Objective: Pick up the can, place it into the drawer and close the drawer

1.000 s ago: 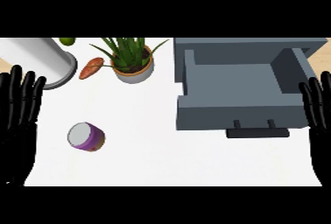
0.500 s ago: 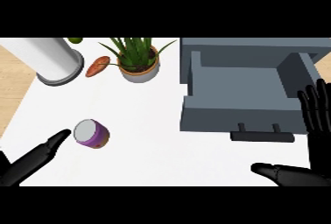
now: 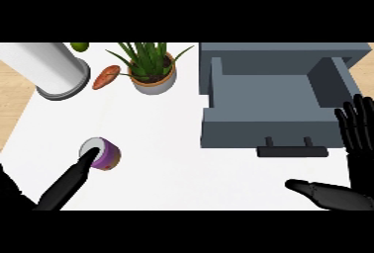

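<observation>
Spreading across most of the view, the white counter (image 3: 182,183) carries everything else. The grey drawer (image 3: 274,94) sits at the upper right, pulled open with its dark handle (image 3: 292,150) facing the near edge; its inside shows bare grey walls and floor. At the upper left stands a large white cylinder (image 3: 47,69), tilted in the view, with a grey base ring. Right of it a potted plant (image 3: 152,69) with long green leaves stands in a whitish-grey pot, between the cylinder and the drawer. An orange, carrot-like thing (image 3: 107,77) lies between the cylinder and the pot, and a small green thing (image 3: 80,47) peeks out at the top edge behind the cylinder.

The right hand (image 3: 358,143) shows at the right edge beside the drawer's front, fingers straight and spread, thumb held out low toward the left; it holds nothing. The left hand (image 3: 70,185) comes in from the lower left, with one straight finger reaching up to the can (image 3: 102,153) and touching its near side; nothing is curled around it.

The can, purple with a pale top, stands on the counter at the left, well apart from the drawer. No writing can be read on it or anywhere else.
</observation>
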You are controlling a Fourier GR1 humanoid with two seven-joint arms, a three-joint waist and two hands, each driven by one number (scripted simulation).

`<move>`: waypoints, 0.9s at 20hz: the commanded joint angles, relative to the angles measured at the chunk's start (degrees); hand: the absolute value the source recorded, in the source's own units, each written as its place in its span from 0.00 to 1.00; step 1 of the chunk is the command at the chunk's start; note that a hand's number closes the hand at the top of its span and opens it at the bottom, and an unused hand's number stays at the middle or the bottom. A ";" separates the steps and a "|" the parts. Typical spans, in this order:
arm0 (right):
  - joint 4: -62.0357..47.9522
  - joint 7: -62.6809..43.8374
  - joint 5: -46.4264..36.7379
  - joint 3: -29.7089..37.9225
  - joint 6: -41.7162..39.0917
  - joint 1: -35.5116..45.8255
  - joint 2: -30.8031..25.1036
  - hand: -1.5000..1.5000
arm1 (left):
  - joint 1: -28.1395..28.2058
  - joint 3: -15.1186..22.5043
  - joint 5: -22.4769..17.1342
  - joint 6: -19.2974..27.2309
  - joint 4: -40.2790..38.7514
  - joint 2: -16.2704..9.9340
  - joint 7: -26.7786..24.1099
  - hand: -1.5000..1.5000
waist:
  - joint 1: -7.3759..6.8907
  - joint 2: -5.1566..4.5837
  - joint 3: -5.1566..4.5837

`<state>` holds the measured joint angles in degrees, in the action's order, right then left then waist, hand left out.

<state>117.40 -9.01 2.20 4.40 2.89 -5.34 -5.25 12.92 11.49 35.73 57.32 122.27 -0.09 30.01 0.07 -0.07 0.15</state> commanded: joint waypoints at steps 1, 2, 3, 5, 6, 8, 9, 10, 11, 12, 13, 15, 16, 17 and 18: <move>-2.65 0.38 2.27 3.17 -1.01 1.55 -1.21 0.00 | -3.70 4.56 11.87 5.43 -1.70 0.09 13.08 0.00 | 0.18 -0.02 -0.04; 1.13 -2.83 -0.59 -0.29 0.43 0.77 0.05 0.00 | -0.73 5.10 15.42 4.48 1.32 0.09 14.52 0.00 | -0.03 0.08 -0.08; -0.99 1.18 -1.71 -1.38 0.01 -0.88 1.15 0.00 | -7.05 3.22 16.68 4.86 -3.44 0.09 18.13 0.00 | 0.25 -0.01 -0.06; 3.10 -1.15 -0.85 -0.39 -0.08 -1.82 0.66 0.00 | -3.66 5.09 16.18 4.58 -1.03 0.09 17.74 0.00 | 0.05 0.12 -0.13; 0.54 -0.12 -0.23 1.26 -0.35 -0.62 -0.03 0.00 | -8.93 3.90 19.79 4.61 -5.15 0.09 22.24 0.00 | 0.20 0.04 -0.10; 1.72 0.39 4.62 5.04 -3.05 -1.99 -1.71 0.00 | -6.68 5.69 20.44 7.10 -6.03 0.09 21.84 0.00 | 0.16 0.11 -0.11; 4.04 -1.30 2.93 3.60 -2.19 -2.98 -1.14 0.00 | -4.53 6.02 17.76 7.47 -4.46 0.09 20.76 0.00 | 0.09 0.14 -0.14; 1.36 -0.25 0.98 2.06 -1.64 -1.79 -0.43 0.00 | -12.92 3.49 17.07 7.96 -12.54 0.09 23.06 0.00 | 0.37 0.00 -0.14; 4.16 -3.26 -1.40 -0.63 0.53 -1.07 1.05 0.00 | -12.03 4.43 18.23 10.00 -13.27 0.09 23.21 0.00 | 0.23 0.05 -0.16; 6.06 -2.59 4.40 4.85 -2.94 -2.75 -2.03 0.00 | -6.54 7.87 16.19 11.49 -11.67 0.09 20.05 0.00 | 0.22 0.13 -0.16; 1.69 -0.75 2.92 4.30 -1.22 0.03 -0.46 0.00 | -9.80 4.69 15.87 11.77 -13.81 0.09 20.14 0.00 | 0.07 0.06 -0.15; -0.16 3.17 4.38 5.96 -4.42 -3.19 -1.42 0.00 | -11.94 5.10 15.22 12.95 -18.48 0.09 20.70 0.00 | 0.22 0.05 -0.14; 4.73 1.07 0.09 0.88 -2.04 -4.98 1.24 0.00 | -6.99 7.96 12.46 17.50 -17.92 0.09 17.11 0.00 | 0.15 0.11 -0.19; 2.20 -0.04 3.95 6.31 -3.41 -1.01 -2.14 0.00 | -10.14 4.88 10.73 15.61 -20.82 0.09 14.73 0.00 | 0.11 0.06 -0.18; 5.50 0.21 2.92 3.50 -3.57 -4.29 -0.35 0.00 | -9.88 9.34 16.40 19.45 -21.38 0.09 20.57 0.00 | 0.24 0.10 -0.15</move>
<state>120.49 -8.49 4.88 8.13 0.00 -8.31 -5.87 3.78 17.45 50.09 67.88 105.45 -0.02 47.13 0.27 0.00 0.00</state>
